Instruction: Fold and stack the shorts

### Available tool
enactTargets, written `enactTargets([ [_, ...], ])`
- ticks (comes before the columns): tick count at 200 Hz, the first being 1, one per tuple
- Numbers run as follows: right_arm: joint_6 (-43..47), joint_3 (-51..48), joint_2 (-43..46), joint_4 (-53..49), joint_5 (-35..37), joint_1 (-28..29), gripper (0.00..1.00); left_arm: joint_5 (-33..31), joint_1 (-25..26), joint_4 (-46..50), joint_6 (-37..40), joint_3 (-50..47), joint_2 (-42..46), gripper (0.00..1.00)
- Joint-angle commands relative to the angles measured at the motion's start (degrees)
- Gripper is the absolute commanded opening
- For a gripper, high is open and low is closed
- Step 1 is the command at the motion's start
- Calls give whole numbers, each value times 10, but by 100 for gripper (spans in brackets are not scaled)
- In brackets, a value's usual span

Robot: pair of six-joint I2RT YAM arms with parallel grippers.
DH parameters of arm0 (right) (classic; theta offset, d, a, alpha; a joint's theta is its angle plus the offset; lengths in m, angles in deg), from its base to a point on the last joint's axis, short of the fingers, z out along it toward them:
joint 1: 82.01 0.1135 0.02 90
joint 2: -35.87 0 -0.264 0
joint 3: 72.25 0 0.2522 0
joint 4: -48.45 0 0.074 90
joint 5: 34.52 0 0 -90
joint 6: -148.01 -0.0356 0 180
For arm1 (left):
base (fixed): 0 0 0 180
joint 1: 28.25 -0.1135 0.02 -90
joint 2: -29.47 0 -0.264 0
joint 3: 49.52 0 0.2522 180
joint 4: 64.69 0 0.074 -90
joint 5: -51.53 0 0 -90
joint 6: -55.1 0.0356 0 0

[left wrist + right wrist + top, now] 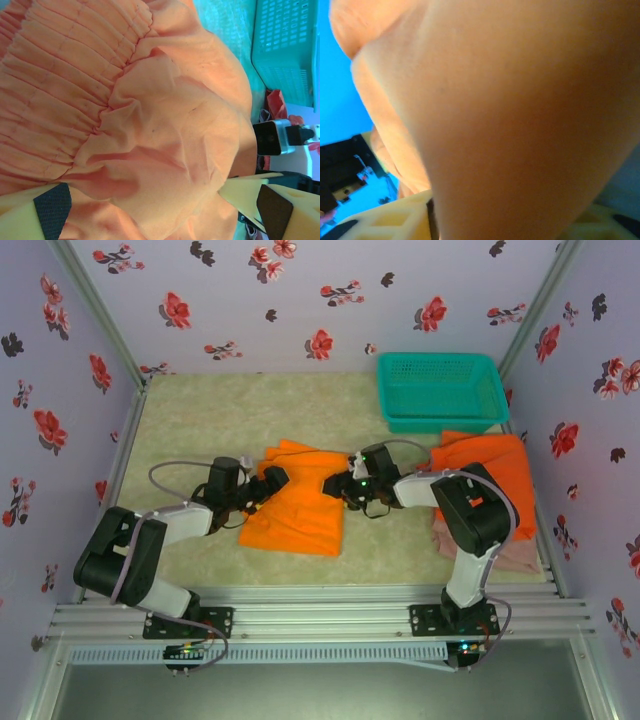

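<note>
Orange shorts (300,505): spread at worktop (200,420) centre. Left end effector (266,483): at their left edge, fingers (50,210) spread, cloth bulging between them below the gathered waistband. Right end effector (338,486): at their right edge, fingertips hidden by cloth; half open; cannot tell whether closing. Second orange shorts (490,475): right edge, lying on pink shorts (515,552). Basket (440,390): far right corner.

Centre shorts (300,508), right shorts (497,478) bright orange; underlying shorts (516,556) pink-beige; basket (440,424) teal mesh.
</note>
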Motion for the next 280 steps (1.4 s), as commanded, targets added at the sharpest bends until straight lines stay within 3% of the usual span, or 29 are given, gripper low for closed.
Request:
enactTargets([
  [1, 24, 11, -10, -53, 23, 4, 32, -39, -9, 56, 10, -25, -12, 99],
  [56, 78, 47, -3, -150, 71, 5, 0, -43, -16, 46, 18, -28, 87, 99],
  [113, 230, 163, 37, -417, 176, 16, 0, -44, -41, 70, 50, -45, 236, 99],
  [179, 389, 333, 100, -769, 414, 11, 0, -20, -43, -6, 26, -90, 253, 99],
  [210, 409, 391, 109, -860, 506, -15, 0, -14, -43, -17, 21, -94, 254, 99],
  [280, 445, 497, 93, -971, 628, -72, 0, -8, -43, -20, 10, -101, 275, 99],
])
